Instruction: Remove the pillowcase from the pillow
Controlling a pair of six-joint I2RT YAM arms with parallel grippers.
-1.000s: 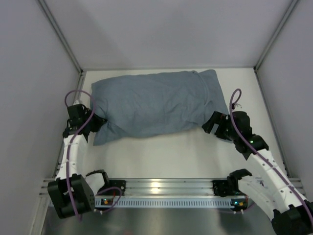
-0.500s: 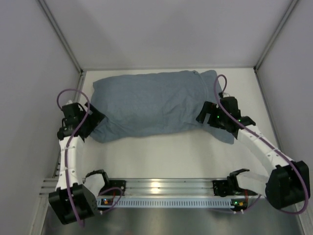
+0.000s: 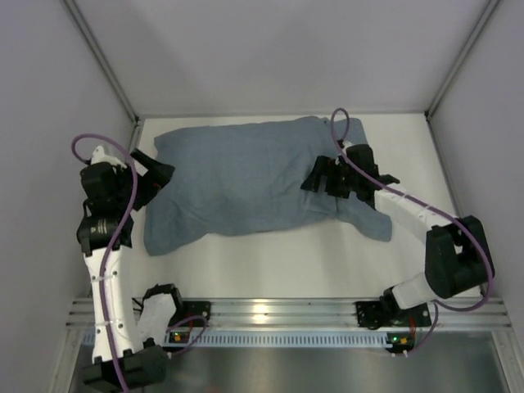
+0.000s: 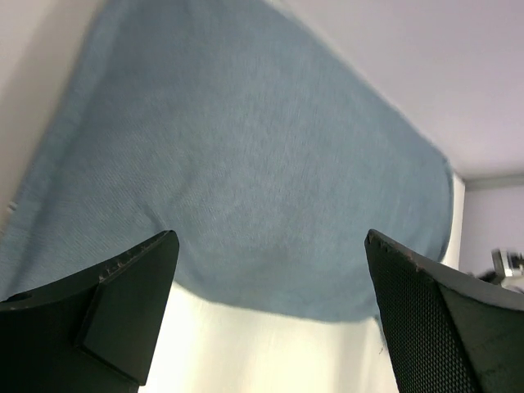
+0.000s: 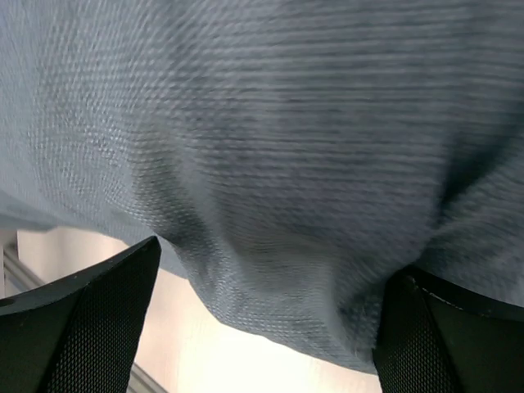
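Just pillowcase (image 3: 237, 176) under R tool (image 3: 313, 177)

soft even light, blurred wrist views

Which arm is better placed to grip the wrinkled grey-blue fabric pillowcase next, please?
Probably right: the right end effector, open, is over the grey-blue pillowcase, cloth filling its wrist view. The left end effector, also open, is beside the cloth's edge.

Setting: robot test cell, lab-type. Aluminium rail (image 3: 278, 311) runs along the near edge of a white table (image 3: 270, 262), with two arm bases (image 3: 164, 304) bolted at its ends. Lit indicator lights (image 3: 397, 338) sit just in front of the rail. Beyond the rail are plain pale panel walls (image 3: 278, 49) and metal corner posts (image 3: 102, 61). Purple cables (image 3: 102, 146) loop off the arms.
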